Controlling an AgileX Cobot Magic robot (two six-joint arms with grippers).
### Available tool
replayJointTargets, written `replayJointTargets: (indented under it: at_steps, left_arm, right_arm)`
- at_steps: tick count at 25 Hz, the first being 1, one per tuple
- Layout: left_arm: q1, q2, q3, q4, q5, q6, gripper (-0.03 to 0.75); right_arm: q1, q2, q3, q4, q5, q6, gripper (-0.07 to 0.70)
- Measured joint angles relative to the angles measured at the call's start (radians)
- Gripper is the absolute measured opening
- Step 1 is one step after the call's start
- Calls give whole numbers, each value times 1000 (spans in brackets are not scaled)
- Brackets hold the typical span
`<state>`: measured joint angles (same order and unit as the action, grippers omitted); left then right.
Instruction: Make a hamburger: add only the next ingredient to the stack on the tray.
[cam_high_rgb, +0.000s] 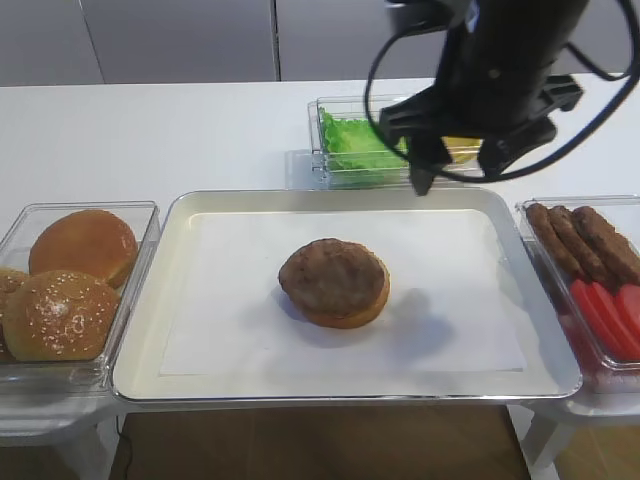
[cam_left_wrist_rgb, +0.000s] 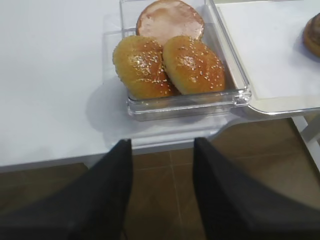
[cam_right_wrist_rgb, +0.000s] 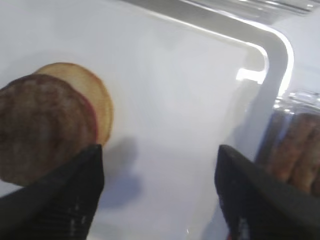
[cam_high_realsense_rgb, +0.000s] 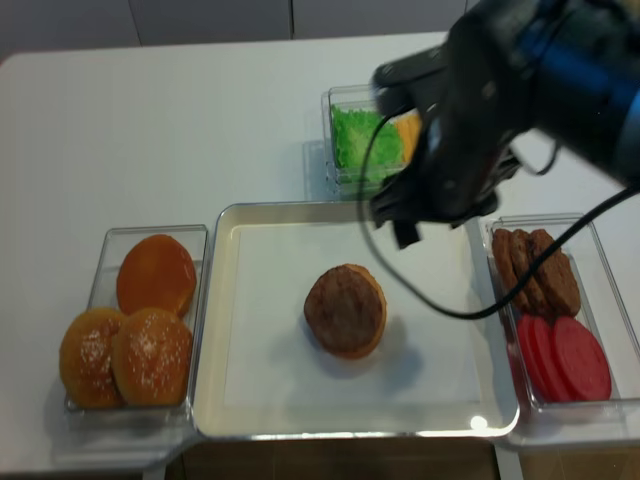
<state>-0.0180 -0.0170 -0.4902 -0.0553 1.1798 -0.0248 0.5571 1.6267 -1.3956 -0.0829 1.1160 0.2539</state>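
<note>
A brown grilled meat patty (cam_high_rgb: 332, 275) lies on top of the stack, whose golden bun bottom (cam_high_rgb: 352, 316) shows under its near edge, in the middle of the metal tray (cam_high_rgb: 150, 300). The right wrist view has the patty (cam_right_wrist_rgb: 42, 125) at lower left, sitting a little off-centre on the bun (cam_right_wrist_rgb: 100, 97). My right gripper (cam_high_rgb: 455, 172) hangs open and empty above the tray's back right part, up and to the right of the stack (cam_high_realsense_rgb: 345, 310). My left gripper (cam_left_wrist_rgb: 162, 142) is open, above the table's front edge by the bun bin, and holds nothing.
A clear bin of domed buns (cam_high_rgb: 70, 290) stands left of the tray. A bin on the right holds more patties (cam_high_rgb: 585, 240) and red tomato slices (cam_high_rgb: 605, 312). A lettuce bin (cam_high_rgb: 350, 140) sits behind the tray. A black cable loops from the right arm.
</note>
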Motion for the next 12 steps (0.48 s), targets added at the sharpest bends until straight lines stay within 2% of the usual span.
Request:
replayJointTargets:
  at_steps: [5, 8, 12]
  left_arm:
    - [0, 0, 0, 0, 0, 0, 302]
    - [0, 0, 0, 0, 0, 0, 302]
    - [0, 0, 0, 0, 0, 0, 302]
  right_arm:
    - [-187, -52, 23, 65, 28, -57, 523]
    - [-290, -97, 74, 95, 28, -82, 523]
    - [-386, -181, 164, 106, 26, -105, 523]
